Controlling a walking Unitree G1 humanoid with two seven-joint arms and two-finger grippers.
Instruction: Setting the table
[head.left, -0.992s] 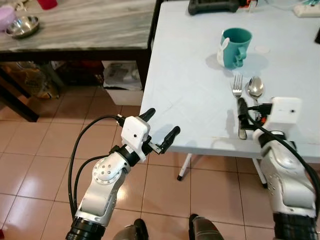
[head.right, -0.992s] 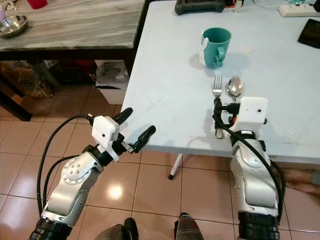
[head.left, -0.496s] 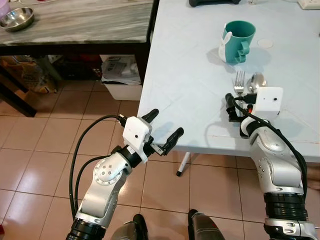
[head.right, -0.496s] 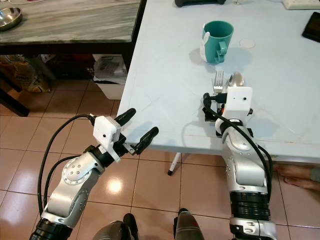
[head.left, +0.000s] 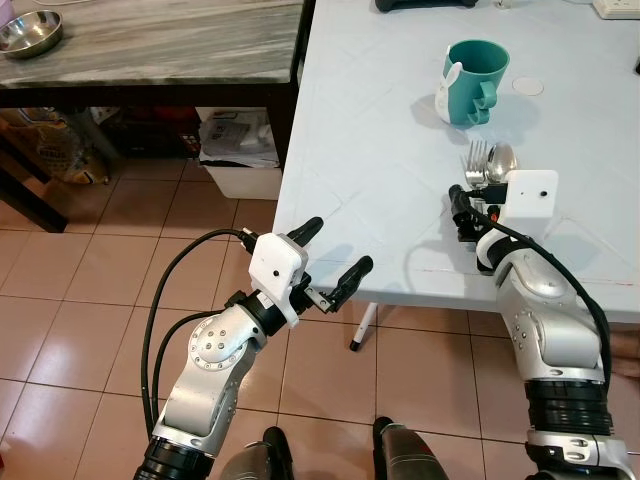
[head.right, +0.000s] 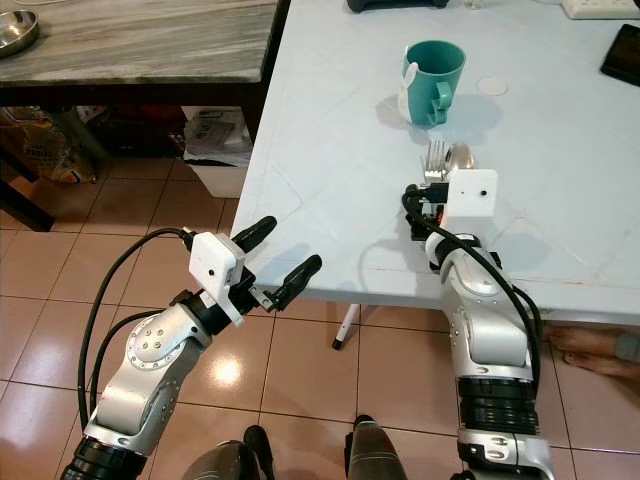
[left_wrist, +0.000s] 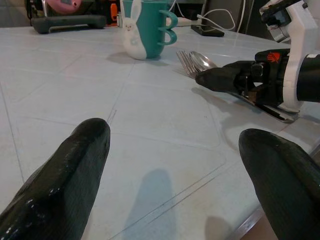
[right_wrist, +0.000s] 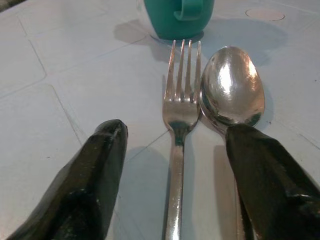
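A humanoid robot stands at the near edge of a pale blue table (head.left: 380, 150), its right gripper (right_wrist: 175, 165) over a fork and spoon.

The silver metal fork (right_wrist: 179, 115) and silver metal spoon (right_wrist: 231, 92) lie side by side on the table, touching, the spoon to the robot's right. The right gripper's two black fingers are spread wide, one either side of the handles, holding nothing. Just beyond the cutlery stands a teal ceramic mug (head.left: 473, 82) with a white rabbit figure on its side. The left gripper (head.left: 330, 260) hangs at the table's near corner, above the terracotta tiled floor (head.left: 90, 290), fingers wide apart and empty. A grey marble-topped side table (head.left: 150, 45) with a small steel bowl (head.left: 30, 32) stands to the left.
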